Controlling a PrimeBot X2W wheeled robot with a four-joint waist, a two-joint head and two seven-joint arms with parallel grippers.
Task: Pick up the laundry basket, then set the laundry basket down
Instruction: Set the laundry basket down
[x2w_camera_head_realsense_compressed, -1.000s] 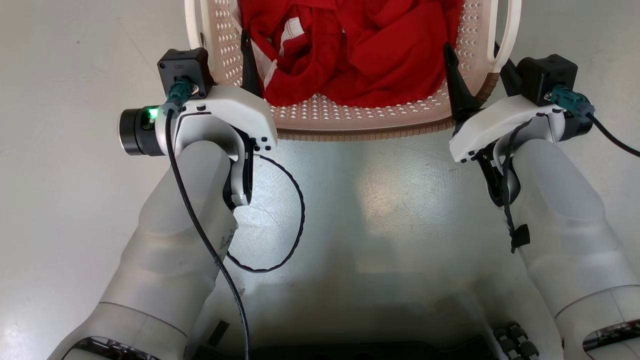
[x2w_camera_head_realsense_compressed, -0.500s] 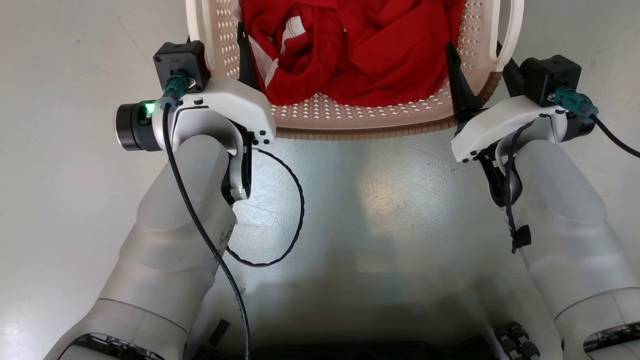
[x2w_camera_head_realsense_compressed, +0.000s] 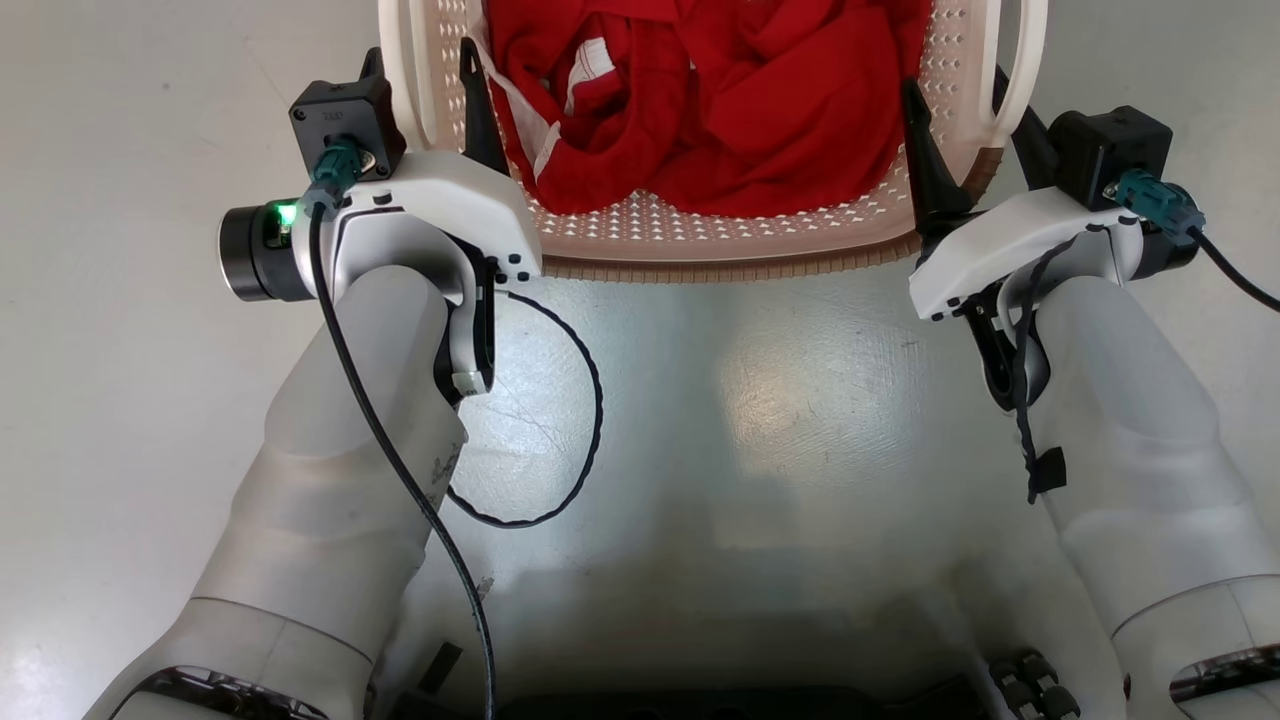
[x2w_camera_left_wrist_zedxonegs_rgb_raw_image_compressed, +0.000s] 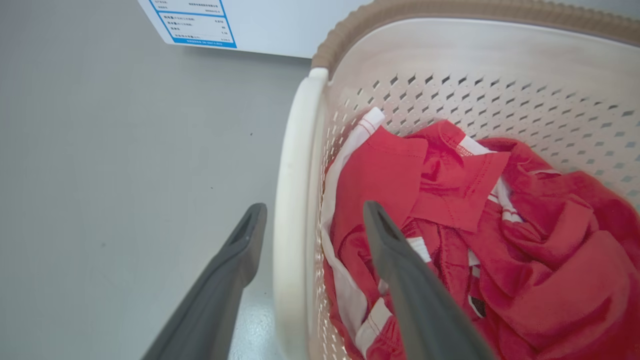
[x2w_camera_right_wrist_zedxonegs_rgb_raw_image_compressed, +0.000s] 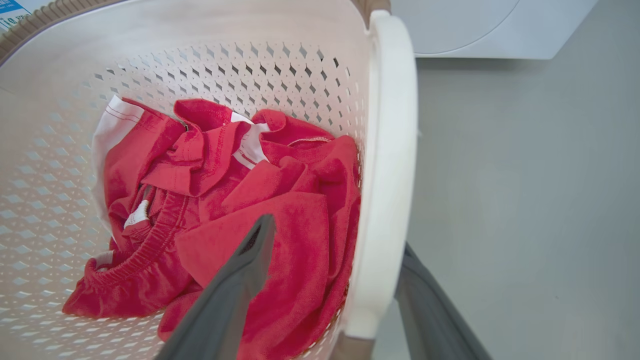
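head view, from the left: the left claw (x2w_camera_head_realsense_compressed: 420, 50) is spread wide. one dark finger is outside the left loop handle (x2w_camera_head_realsense_compressed: 405, 70) and the other is inside the wall, so it straddles the handle without pinching it. between the arms is the laundry basket (x2w_camera_head_realsense_compressed: 720, 245), which appears to rest on the grey floor (x2w_camera_head_realsense_compressed: 800, 400) right before the robot. it is cream and perforated with a brown ribbed rim, and red clothes (x2w_camera_head_realsense_compressed: 720, 100) are heaped inside. on the right, the right claw (x2w_camera_head_realsense_compressed: 955, 80) is likewise spread, one finger in the basket and one outside the right loop handle (x2w_camera_head_realsense_compressed: 1022, 70). each wrist view shows a handle lying between that claw's two fingers.

as i judge it, this is the release stage after the set-down: both claws have opened and nothing is gripped. the next move calls for both to back up and away from the handles, leaving the basket on the floor.

left wrist view shows a blue-bordered label (x2w_camera_left_wrist_zedxonegs_rgb_raw_image_compressed: 195, 22) on a white appliance (x2w_camera_left_wrist_zedxonegs_rgb_raw_image_compressed: 280, 30) beyond the basket. its lines are too small to read, and no brand is legible.
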